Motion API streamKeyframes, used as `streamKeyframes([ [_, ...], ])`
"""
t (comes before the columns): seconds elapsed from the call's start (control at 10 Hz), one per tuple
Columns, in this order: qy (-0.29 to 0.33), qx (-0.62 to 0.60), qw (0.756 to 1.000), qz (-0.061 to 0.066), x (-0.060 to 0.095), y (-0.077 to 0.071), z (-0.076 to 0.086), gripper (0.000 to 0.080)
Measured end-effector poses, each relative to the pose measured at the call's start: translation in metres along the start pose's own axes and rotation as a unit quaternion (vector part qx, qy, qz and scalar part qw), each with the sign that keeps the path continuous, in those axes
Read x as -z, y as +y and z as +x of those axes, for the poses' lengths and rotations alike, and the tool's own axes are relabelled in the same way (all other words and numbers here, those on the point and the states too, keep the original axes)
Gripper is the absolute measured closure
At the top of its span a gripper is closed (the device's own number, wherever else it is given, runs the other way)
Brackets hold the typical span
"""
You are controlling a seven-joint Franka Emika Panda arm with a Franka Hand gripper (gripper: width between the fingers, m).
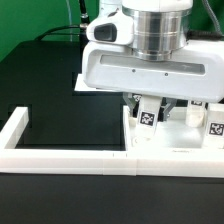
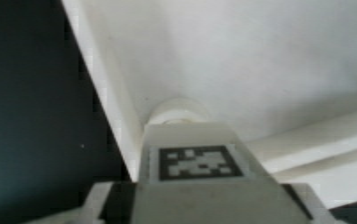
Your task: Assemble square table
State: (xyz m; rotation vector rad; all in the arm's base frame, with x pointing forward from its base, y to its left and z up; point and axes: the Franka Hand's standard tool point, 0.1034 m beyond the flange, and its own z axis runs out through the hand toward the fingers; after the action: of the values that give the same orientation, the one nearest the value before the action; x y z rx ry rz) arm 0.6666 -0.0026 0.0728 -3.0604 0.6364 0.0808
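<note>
1 leg (image 1: 147, 116) stands between the fingers of the gripper (image 1: 150, 112), low over the white tabletop (image 1: 185, 146) at the exterior view's right, just inside the corner of the long border wall (image 1: 60, 155). The jaws look closed onto that leg, though the arm's bulk hides the contact, so how firm the hold is I can only guess. The wrist view shows the same leg (image 2: 196, 165), tag facing the camera, with its rounded tip against the tabletop (image 2: 246, 60). A 2nd leg (image 1: 213, 128) sits close by on the right. The risks: an off-centre squeeze could tilt the leg and jam it at the tabletop, a loose hold could let it slip when lifted, and a sideways swing could knock the neighbouring leg over.
</note>
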Motion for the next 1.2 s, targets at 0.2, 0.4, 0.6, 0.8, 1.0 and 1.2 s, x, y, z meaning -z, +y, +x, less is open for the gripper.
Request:
streamKeyframes([
  [0.2, 0.0, -0.062, 0.998, 0.0, 0.0, 0.001, 0.0, 0.0516],
  [0.4, 0.001, -0.124, 0.992, 0.001, -0.002, 0.003, 0.001, 0.0516],
  [0.6, 0.002, -0.232, 0.973, 0.017, -0.01, 0.012, 0.001, 0.0525],
  [0.8, -0.007, -0.354, 0.933, 0.063, -0.01, 0.013, 0.007, 0.0525],
  [1.0, -0.025, -0.48, 0.872, 0.089, -0.011, 0.013, 0.008, 0.0525],
  [1.2, -0.029, -0.505, 0.858, 0.092, -0.011, 0.013, 0.008, 0.0521],
])
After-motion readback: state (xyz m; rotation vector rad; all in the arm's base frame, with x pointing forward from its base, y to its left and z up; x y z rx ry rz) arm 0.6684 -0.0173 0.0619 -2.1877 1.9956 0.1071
